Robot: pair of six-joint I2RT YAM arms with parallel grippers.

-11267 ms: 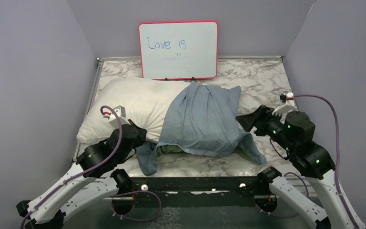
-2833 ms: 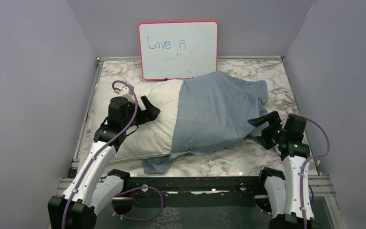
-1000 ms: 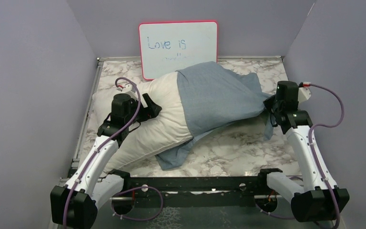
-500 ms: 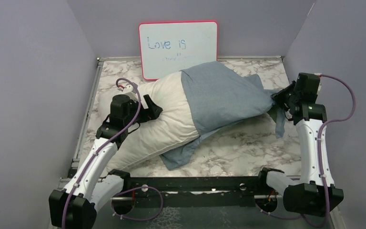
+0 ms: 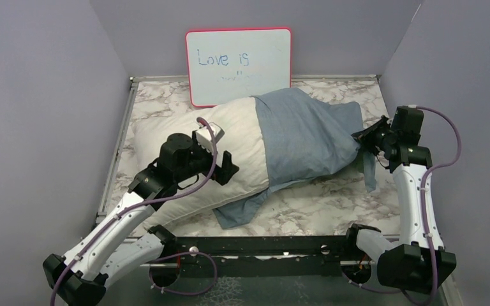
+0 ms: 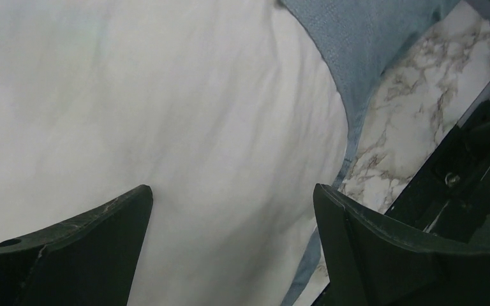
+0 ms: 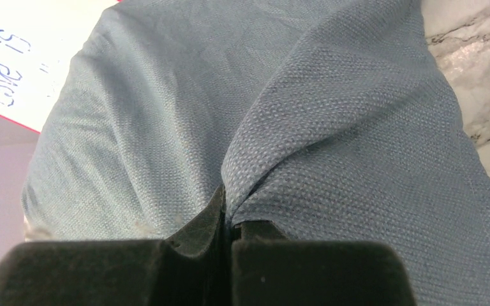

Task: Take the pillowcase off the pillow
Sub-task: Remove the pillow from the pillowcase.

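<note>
White fabric of the pillow (image 5: 233, 131) filled the left half of the marbled table (image 5: 332, 204), with its long axis running from the near left up to the far right. The left gripper (image 5: 228, 171) hung over this bare end with its jaws spread wide. In the left wrist view the pillow (image 6: 166, 95) lay between the two open fingers (image 6: 70, 255), though whether they pressed on it could not be told. To the right, the blue-grey pillowcase (image 5: 306, 137) sheathed the far-right part of the pillow, and its loose open hem trailed onto the table near the middle front. At the extreme right, the right gripper (image 5: 362, 139) was clenched on a pinched fold of the pillowcase (image 7: 332, 127) at its closed end. The sleeve thus lay to the left of the right gripper, along the pillow's axis. The right arm was nearer the cloth and the left arm nearer the bare pillow, so the coming pull would probably run rightward along that axis. Count: one pillow, one pillowcase, two grippers, and one red-framed whiteboard (image 5: 238, 64) against the back wall.
</note>
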